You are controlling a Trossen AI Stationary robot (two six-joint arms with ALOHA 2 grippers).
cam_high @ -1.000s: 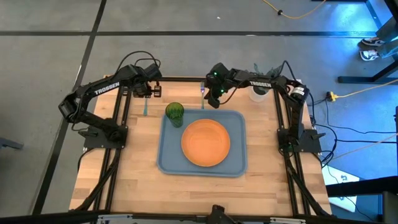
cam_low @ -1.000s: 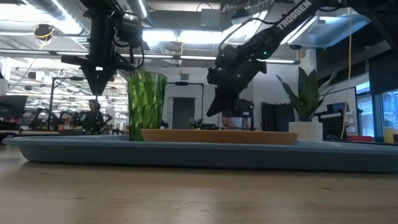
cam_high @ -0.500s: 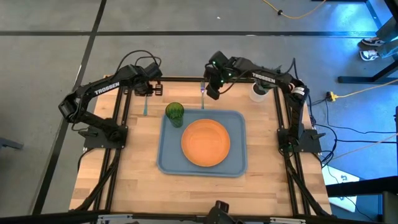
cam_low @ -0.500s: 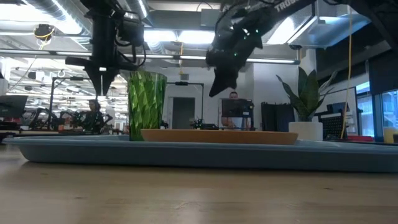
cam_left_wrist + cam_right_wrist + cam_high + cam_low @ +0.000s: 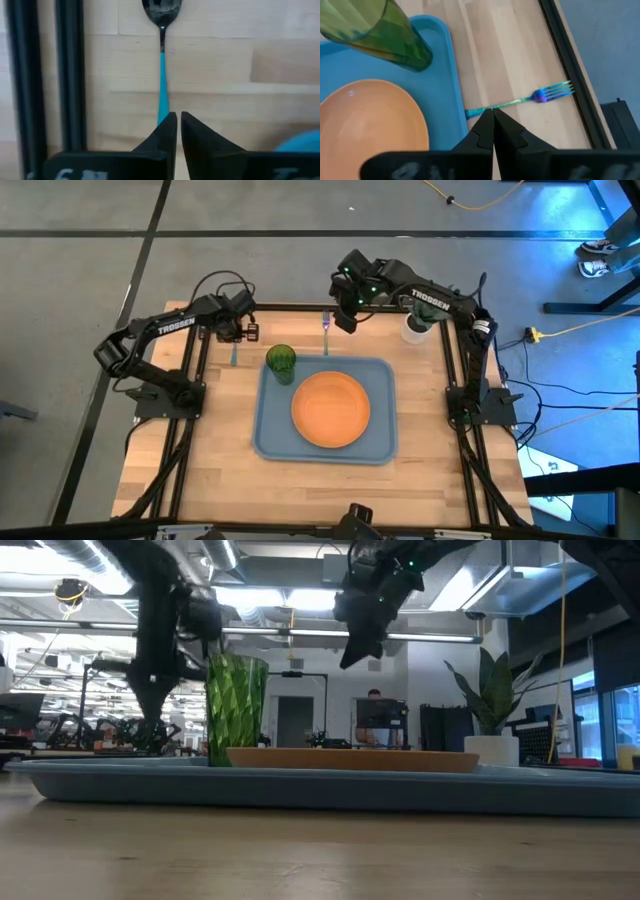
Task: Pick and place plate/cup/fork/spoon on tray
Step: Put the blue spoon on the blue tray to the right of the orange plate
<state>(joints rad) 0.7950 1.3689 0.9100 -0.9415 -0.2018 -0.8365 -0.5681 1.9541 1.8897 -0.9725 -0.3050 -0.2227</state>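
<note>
Left gripper point(image 5: 176, 125): above the far left part of the table, tips pressed together, nothing between them.
Spoon point(image 5: 161, 60): flat on the wood straight ahead of the left gripper's tips; handle end just beside the tips, bowl at the far end.
Spoon in the high view point(image 5: 234, 352): at 9 o'clock of the cup, just off the tray's left edge.
Spoon axis: running 12 to 6 o'clock in the high view.
Right gripper point(image 5: 493, 120): raised above the far edge of the table, tips closed on nothing.
Fork point(image 5: 530, 97): on the wood just beyond the right gripper's tips, clear of them; handle end near the tray's rim.
Fork in the high view point(image 5: 326, 332): at 12 o'clock of the tray, just outside its far rim.
Fork axis: 12 to 6 o'clock, tines toward 12.
Tray point(image 5: 275, 430): at the middle of the table.
Plate point(image 5: 331, 409): on the tray, slightly toward 3 o'clock.
Cup point(image 5: 281, 361): upright in the tray's corner at about 10 o'clock.
Table point(image 5: 220, 450): pale wooden planks.
Room: grey floor around the table; ceiling lights in the low view; potted plant point(image 5: 490, 710) at the far right corner.
</note>
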